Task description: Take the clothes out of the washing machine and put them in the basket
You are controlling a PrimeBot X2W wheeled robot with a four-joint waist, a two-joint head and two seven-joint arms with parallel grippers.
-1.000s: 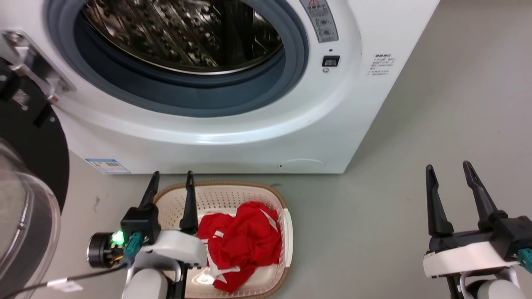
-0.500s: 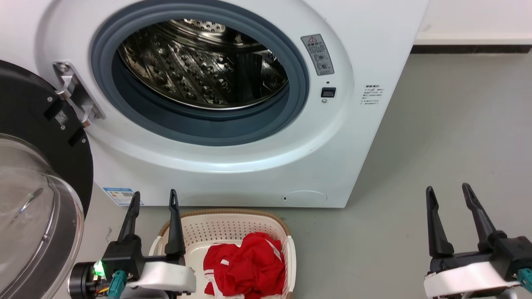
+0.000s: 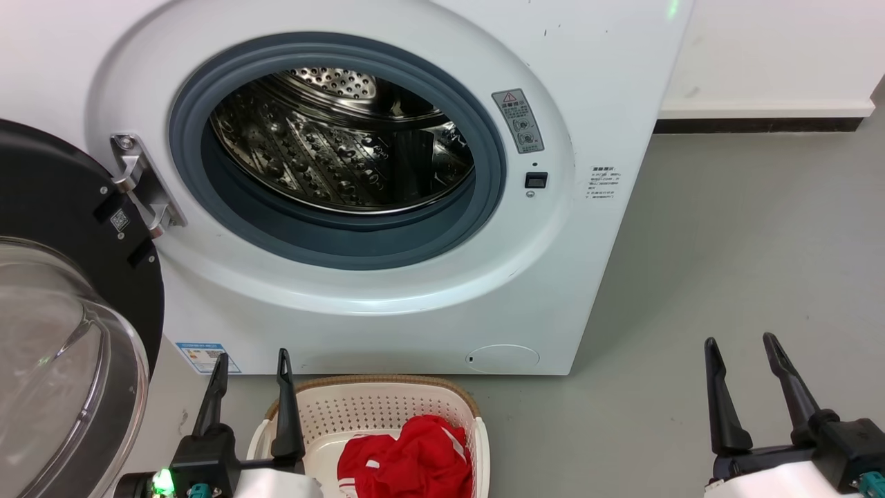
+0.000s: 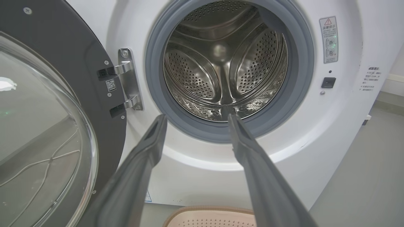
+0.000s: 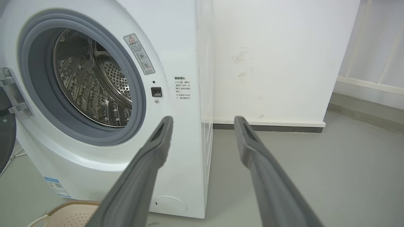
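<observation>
Clothes (image 3: pixel 408 460): red heap, piled in cream basket (image 3: pixel 325 415) at foot of washing machine (image 3: pixel 594 277).

Head view: heap just right of left gripper (image 3: pixel 252 355), below its tips; well apart from right gripper (image 3: pixel 740 339). Both sets of jaws spread wide, holding nothing. No clear long axis to heap.

Left wrist view: fingers (image 4: pixel 139 164) parted, aimed at steel drum (image 4: pixel 221 63); nothing red seen inside. Basket rim under and between jaws. Glass door (image 4: pixel 41 126) swung wide, left of jaws.

Right wrist view: jaws parted, bare. Basket corner low and left of jaws, porthole (image 5: pixel 85 78) up-left.

Likely done. For any re-grab, left arm nearer, reaching down and right.
</observation>
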